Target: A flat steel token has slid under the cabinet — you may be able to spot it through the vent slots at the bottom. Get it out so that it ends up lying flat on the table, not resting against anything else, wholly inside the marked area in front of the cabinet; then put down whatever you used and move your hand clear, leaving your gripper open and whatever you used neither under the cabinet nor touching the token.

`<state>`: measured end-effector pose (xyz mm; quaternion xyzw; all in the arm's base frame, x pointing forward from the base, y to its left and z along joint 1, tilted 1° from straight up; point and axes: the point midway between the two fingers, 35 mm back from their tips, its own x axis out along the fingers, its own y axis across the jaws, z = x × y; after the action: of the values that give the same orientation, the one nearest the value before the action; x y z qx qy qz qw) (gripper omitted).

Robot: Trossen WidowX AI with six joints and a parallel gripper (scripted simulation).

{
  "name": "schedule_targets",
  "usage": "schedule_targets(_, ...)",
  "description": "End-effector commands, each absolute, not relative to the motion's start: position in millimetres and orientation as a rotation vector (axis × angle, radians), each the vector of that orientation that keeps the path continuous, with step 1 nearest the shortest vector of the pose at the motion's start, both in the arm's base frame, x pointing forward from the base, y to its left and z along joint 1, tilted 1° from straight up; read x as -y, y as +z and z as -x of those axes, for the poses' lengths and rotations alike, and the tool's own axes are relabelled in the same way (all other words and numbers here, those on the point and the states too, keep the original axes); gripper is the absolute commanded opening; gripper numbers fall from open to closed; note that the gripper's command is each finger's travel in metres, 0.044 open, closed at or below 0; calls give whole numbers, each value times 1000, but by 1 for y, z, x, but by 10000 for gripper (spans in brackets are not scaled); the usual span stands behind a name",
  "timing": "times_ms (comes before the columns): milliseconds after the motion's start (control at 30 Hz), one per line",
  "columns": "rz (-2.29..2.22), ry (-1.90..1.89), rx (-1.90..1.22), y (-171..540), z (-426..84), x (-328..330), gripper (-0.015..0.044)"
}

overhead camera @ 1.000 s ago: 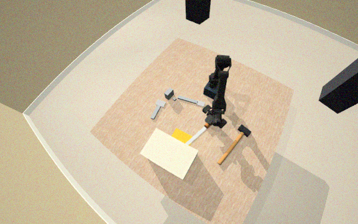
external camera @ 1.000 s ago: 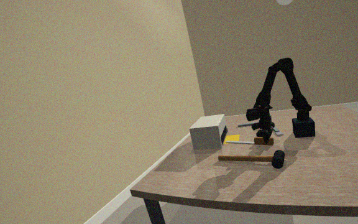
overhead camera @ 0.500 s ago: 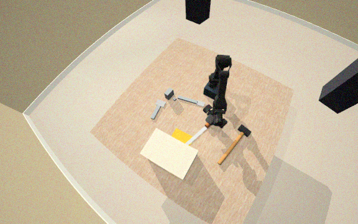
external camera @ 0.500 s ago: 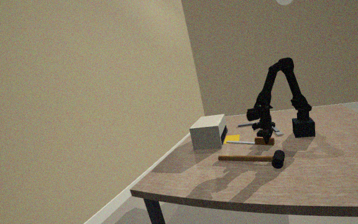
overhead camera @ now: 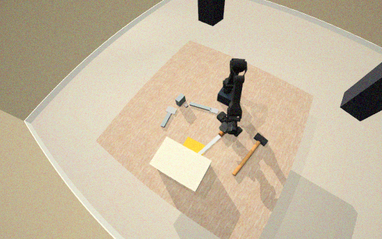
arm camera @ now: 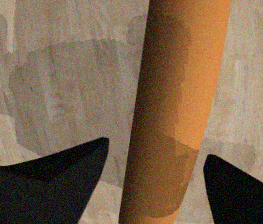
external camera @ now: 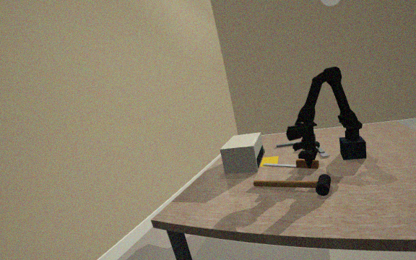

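A long-bladed tool with a pale blade (overhead camera: 211, 144) (external camera: 280, 165) and an orange-brown handle (overhead camera: 221, 133) (external camera: 300, 163) (arm camera: 182, 100) lies low over the table. Its blade tip is near the cabinet's front, at the right corner of the yellow marked area (overhead camera: 192, 143) (external camera: 271, 159). My gripper (external camera: 308, 164) (arm camera: 158, 153) is open around the handle, with a gap on each side in the wrist view. The cream cabinet (overhead camera: 180, 163) (external camera: 240, 159) stands behind the marked area. I see no token; the space under the cabinet is hidden.
A mallet (overhead camera: 250, 154) (external camera: 285, 184) lies to the right of the tool. Two flat grey tools (overhead camera: 167, 119) (overhead camera: 200, 106) and a grey block-headed object (overhead camera: 180, 99) are on the other side, between the cabinet and the arm's base (overhead camera: 225, 96) (external camera: 352, 148).
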<state>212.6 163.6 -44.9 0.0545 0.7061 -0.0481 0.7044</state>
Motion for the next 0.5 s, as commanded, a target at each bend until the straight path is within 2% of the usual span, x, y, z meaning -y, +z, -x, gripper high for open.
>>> schedule_targets(0, -122, -105, -1573, -45, -212, -164, 270)
schedule_targets(233, -120, -104, -1573, -49, -208, -164, 270)
schedule_targets(367, -121, -98, -1565, -46, -212, -165, 165)
schedule_targets(467, -121, -98, -1565, -46, -212, -165, 145)
